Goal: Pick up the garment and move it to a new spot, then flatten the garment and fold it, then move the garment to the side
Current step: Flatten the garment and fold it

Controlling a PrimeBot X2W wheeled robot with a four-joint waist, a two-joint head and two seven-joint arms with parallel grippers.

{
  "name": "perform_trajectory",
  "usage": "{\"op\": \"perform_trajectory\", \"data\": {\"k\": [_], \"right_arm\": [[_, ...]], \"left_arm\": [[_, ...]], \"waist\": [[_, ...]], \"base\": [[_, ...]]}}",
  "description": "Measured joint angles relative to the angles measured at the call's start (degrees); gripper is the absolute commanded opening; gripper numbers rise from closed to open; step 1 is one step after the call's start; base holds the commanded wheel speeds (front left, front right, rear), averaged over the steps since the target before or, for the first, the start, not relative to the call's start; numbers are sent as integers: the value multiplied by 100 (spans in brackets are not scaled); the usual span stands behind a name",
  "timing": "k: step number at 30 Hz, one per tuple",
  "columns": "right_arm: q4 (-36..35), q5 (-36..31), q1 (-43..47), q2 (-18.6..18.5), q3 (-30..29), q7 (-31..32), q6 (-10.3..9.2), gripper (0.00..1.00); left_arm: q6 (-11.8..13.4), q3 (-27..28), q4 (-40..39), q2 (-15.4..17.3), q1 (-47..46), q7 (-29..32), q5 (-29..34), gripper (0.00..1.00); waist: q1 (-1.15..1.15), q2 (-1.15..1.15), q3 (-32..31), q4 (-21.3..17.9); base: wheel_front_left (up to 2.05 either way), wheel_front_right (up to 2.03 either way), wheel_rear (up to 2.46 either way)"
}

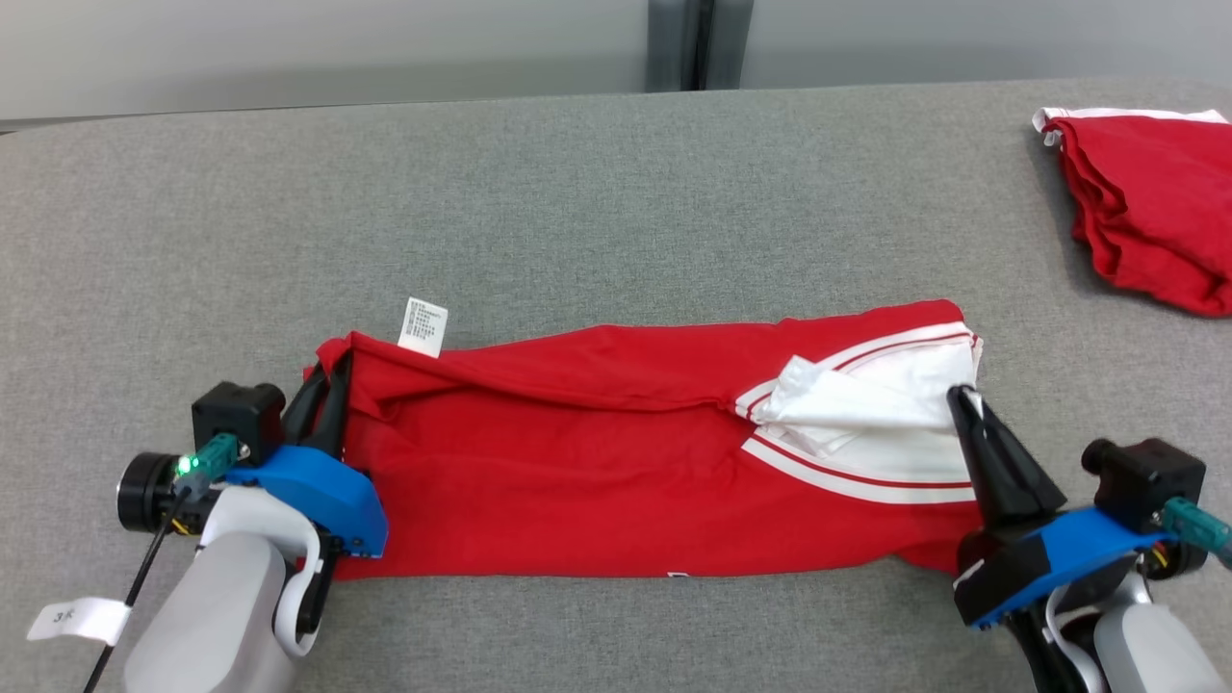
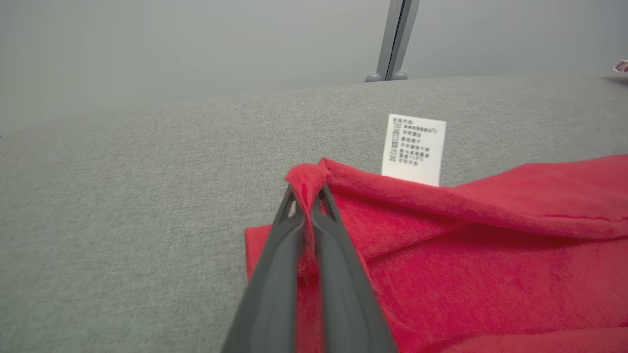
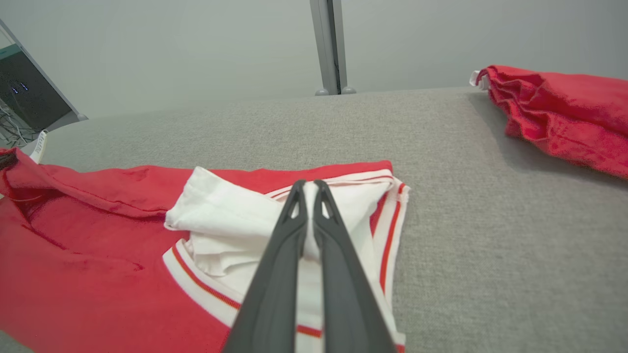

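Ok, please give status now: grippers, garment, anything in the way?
Left gripper shut on garment, red corner. Right gripper shut on its white end. Second red garment far right, apart.

Head view looks down from above — wrist views sit low, close; all share the garment (image 1: pixel 577 481).

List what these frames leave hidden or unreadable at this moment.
- Care label text: too small in head view, blurred in left wrist view.
- Second red garment: cut off by the right edge, head view.
- Garment corner under the left tool: hidden by its blue mount, head view.
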Motion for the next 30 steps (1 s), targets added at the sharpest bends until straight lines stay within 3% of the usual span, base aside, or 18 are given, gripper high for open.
{"op": "perform_trajectory", "data": {"k": [2, 3, 4, 5, 14, 22, 30], "right_arm": [[-41, -37, 148, 67, -59, 66, 0, 0], [-53, -43, 207, 94, -82, 91, 0, 0], [-63, -73, 250, 121, -104, 91, 0, 45], [-69, -98, 281, 133, -125, 91, 0, 100], [-132, -215, 359, 201, -285, 64, 0, 100], [-78, -275, 234, 162, -758, 100, 0, 100], [458, -538, -93, 125, -1009, 402, 0, 100]], "left_arm": [[47, 7, -62, 0, 85, -73, -22, 0], [57, 9, -88, 7, 115, -85, -22, 11], [100, 23, -123, 10, 158, -140, -22, 40], [125, 27, -159, 5, 192, -183, -19, 100], [356, 182, -538, -45, 487, -431, 14, 100], [638, 829, -1512, -176, 932, -495, 325, 100], [665, 1400, -2162, -467, 1406, -495, 713, 100]], "waist": [[0, 0, -20, 11], [0, 0, -32, 14], [0, 0, -42, 17], [0, 0, -56, 23], [0, 0, -131, 74], [0, 0, -214, 181], [1, 0, -235, 277]], "base": [[0, 0, 0], [0, 0, 0], [0, 0, 0], [0, 0, 0], [0, 0, 0], [0, 0, 0], [0, 0, 0]]}}
